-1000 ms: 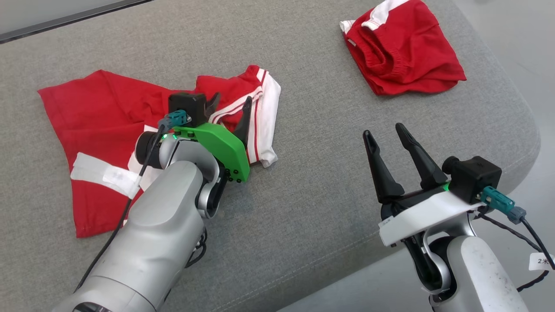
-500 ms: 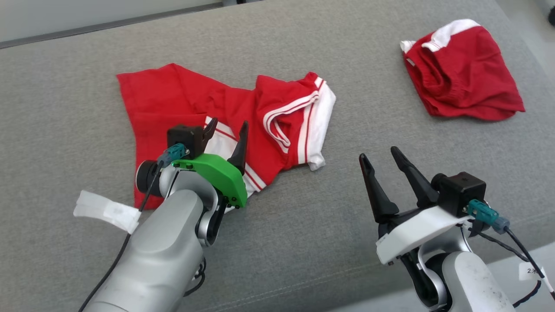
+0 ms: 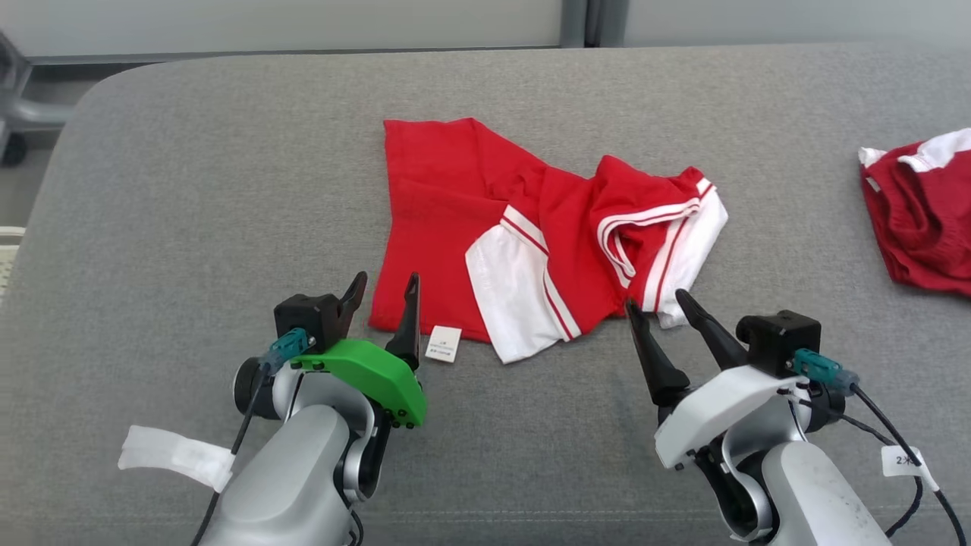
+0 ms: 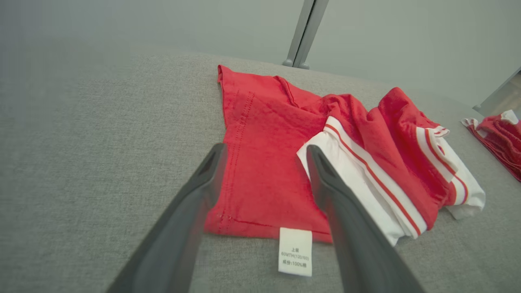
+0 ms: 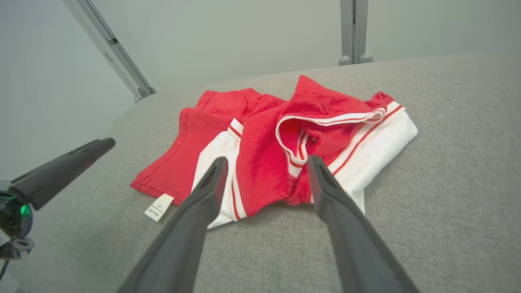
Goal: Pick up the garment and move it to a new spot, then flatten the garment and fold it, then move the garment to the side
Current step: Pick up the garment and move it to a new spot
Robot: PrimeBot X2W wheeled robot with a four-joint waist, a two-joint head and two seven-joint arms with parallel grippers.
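The garment (image 3: 554, 227), red with white striped trim, lies crumpled and partly folded over itself on the grey padded surface (image 3: 190, 227). A white label (image 3: 444, 343) sticks out at its near edge. My left gripper (image 3: 384, 282) stands open just before the garment's near left corner, nothing between its fingers. In the left wrist view the left gripper (image 4: 266, 150) points at the red panel (image 4: 260, 122) and the label (image 4: 295, 251). My right gripper (image 3: 655, 301) is open by the near right hem. In the right wrist view the right gripper (image 5: 268, 160) frames the bunched garment (image 5: 325, 106).
A second red and white piece of clothing (image 3: 922, 220) lies at the far right of the surface, also seen in the left wrist view (image 4: 498, 138). A metal post (image 3: 588, 23) stands behind the back edge. The surface's rounded left corner (image 3: 68, 136) is at the back.
The head camera has swung, so the whole picture shifted right. My left gripper has drawn back off the garment to its near edge. Both grippers have stayed open.
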